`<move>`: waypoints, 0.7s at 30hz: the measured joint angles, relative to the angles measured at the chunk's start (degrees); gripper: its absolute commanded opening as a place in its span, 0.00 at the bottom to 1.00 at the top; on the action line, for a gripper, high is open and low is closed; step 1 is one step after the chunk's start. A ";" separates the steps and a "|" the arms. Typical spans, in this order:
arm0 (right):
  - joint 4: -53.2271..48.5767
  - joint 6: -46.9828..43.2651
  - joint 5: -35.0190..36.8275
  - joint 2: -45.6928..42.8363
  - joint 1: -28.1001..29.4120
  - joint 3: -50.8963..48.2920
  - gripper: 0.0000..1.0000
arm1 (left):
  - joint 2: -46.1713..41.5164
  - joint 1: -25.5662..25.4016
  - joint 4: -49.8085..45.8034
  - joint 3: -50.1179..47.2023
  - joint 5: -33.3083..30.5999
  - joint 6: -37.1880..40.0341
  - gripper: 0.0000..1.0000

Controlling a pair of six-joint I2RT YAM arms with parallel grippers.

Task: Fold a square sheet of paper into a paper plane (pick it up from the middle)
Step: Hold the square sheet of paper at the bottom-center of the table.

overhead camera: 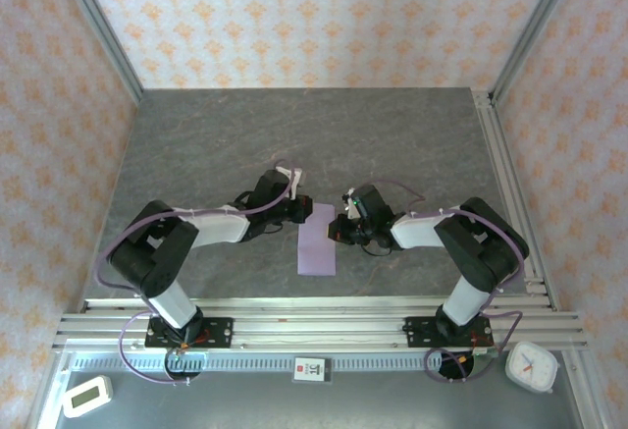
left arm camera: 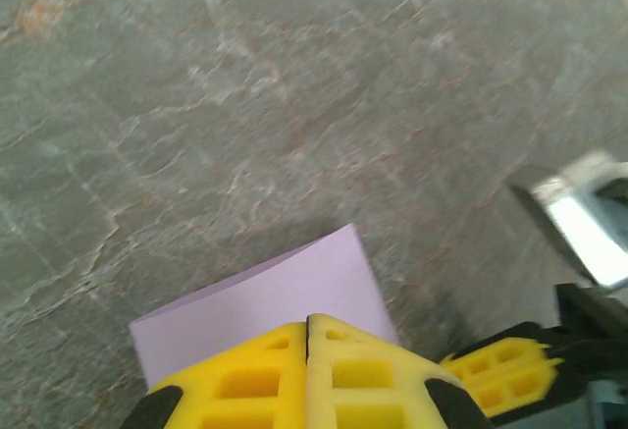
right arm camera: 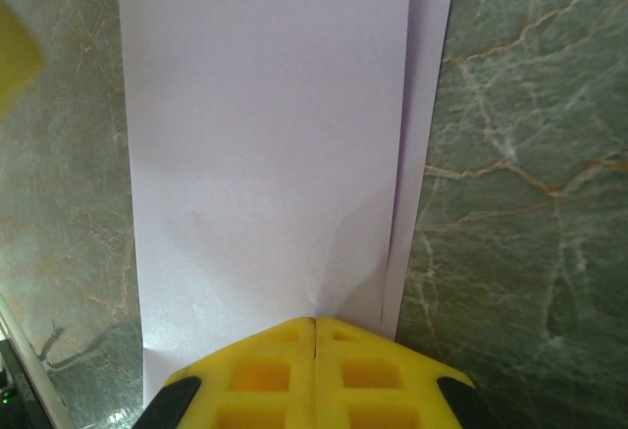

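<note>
You're viewing thin pale lilac paper sheet (overhead camera: 316,247), folded double, lying centrally on grey worktop (overhead camera: 216,144), toward near edge. Your left gripper (left arm camera: 307,323) and right gripper (right arm camera: 314,323) are sitting over its far end, jaws pressing together.

I see the sheet of paper (overhead camera: 317,241), pale lilac and plain. It is folded in half, so it is now a long, thin shape. It lies flat on my table (overhead camera: 196,154), near the middle of the near edge. The two halves do not quite match. A thin strip peeks out along one long side.
</note>
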 measured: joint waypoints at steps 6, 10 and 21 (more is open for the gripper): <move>0.00 -0.02 0.00 0.00 0.00 0.00 0.00 | 2.45 2.12 -1.60 1.51 1.05 2.19 0.00; 0.02 0.00 -0.04 0.04 0.00 0.00 0.00 | 3.96 2.40 -1.81 3.02 2.08 3.26 0.00; 0.02 0.00 -0.20 0.11 -0.04 0.04 0.00 | 4.70 2.40 -1.86 3.19 3.54 3.43 0.00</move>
